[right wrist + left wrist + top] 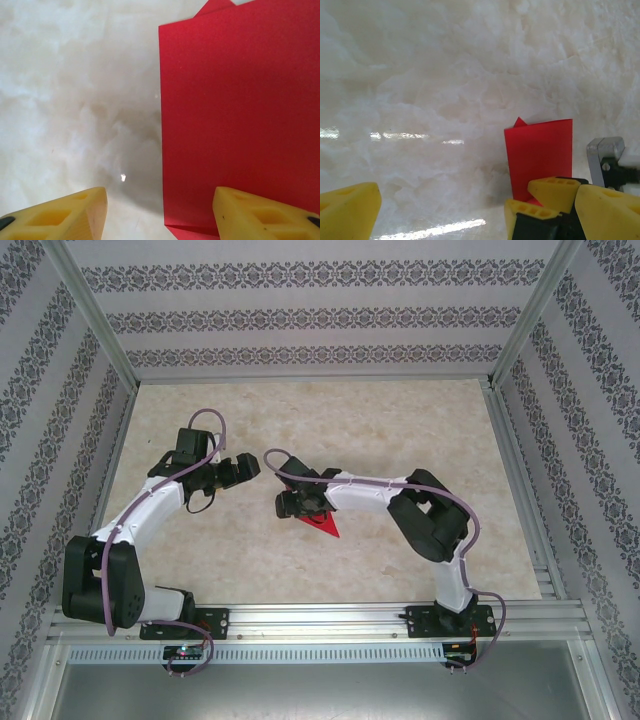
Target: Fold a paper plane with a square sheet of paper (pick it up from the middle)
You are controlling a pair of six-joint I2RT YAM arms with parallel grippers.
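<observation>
The square sheet of paper is bright red and folded into a narrower shape with a point toward the near side. It lies flat on the marble table, mid-centre. My right gripper hovers low over its left edge, open. In the right wrist view the gripper straddles the paper's left edge, with one fingertip over the red and the other over bare table. My left gripper stands wide open to the left, apart from the paper. The left wrist view shows the paper with the right gripper's fingertips at its near end.
The marble tabletop is bounded by aluminium rails and patterned walls on three sides. Both arm bases sit on the near rail. Bare table stretches behind and to the right of the paper.
</observation>
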